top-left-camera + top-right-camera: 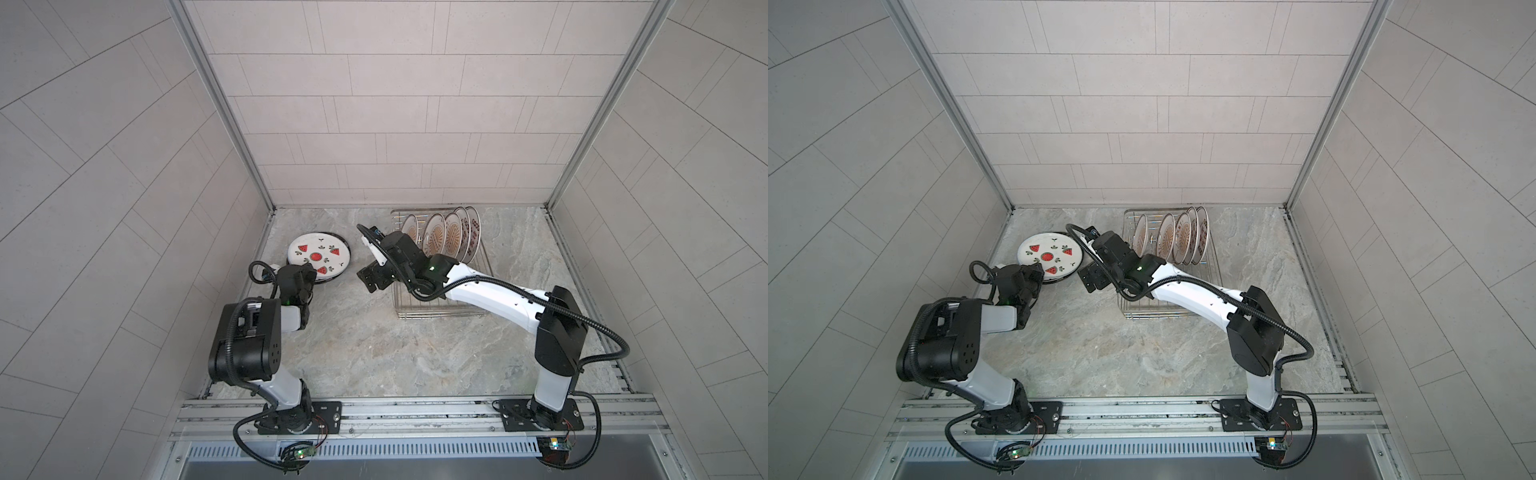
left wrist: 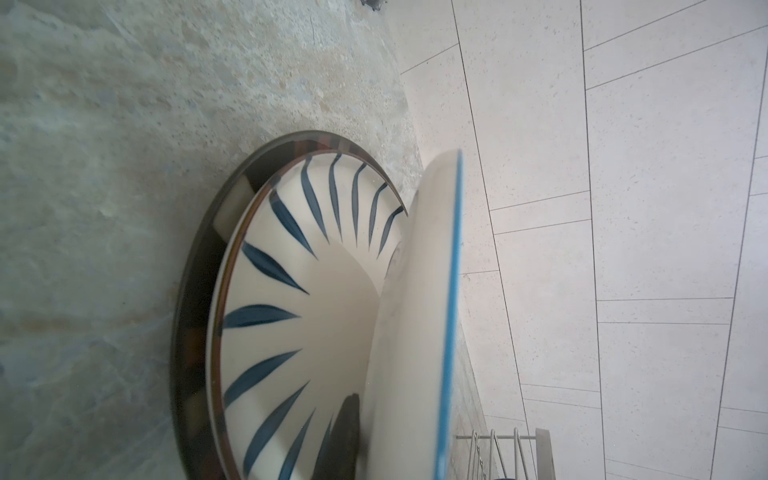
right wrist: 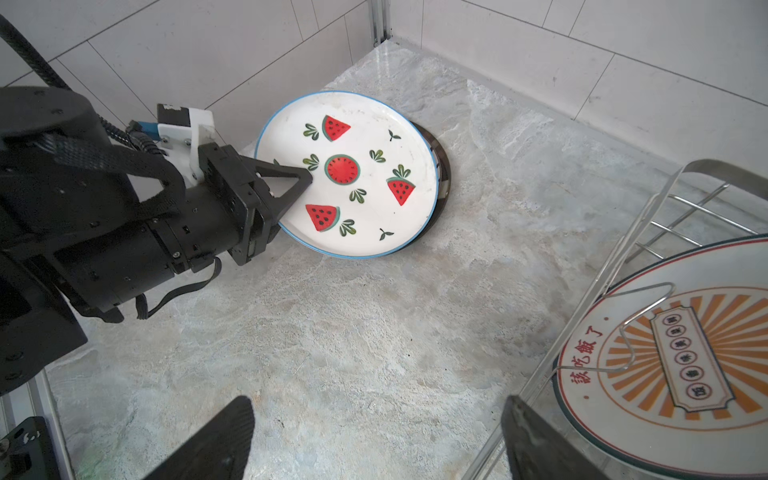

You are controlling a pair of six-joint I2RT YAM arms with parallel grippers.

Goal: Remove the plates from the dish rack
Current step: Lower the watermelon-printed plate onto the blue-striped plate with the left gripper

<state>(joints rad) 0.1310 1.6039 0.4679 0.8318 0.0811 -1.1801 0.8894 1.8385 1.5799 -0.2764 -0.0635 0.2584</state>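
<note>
Left end effector (image 3: 305,180) pinches watermelon plate (image 3: 365,174) by its rim; right end effector (image 3: 374,419) open, empty, nr dish rack (image 1: 440,314) w/ upright plates (image 3: 685,353), prob. slick & brittle: grip rims.

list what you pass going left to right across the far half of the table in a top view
watermelon plate → right gripper → sunburst plates standing in the dish rack → red-character plates at the right end of that row
</note>
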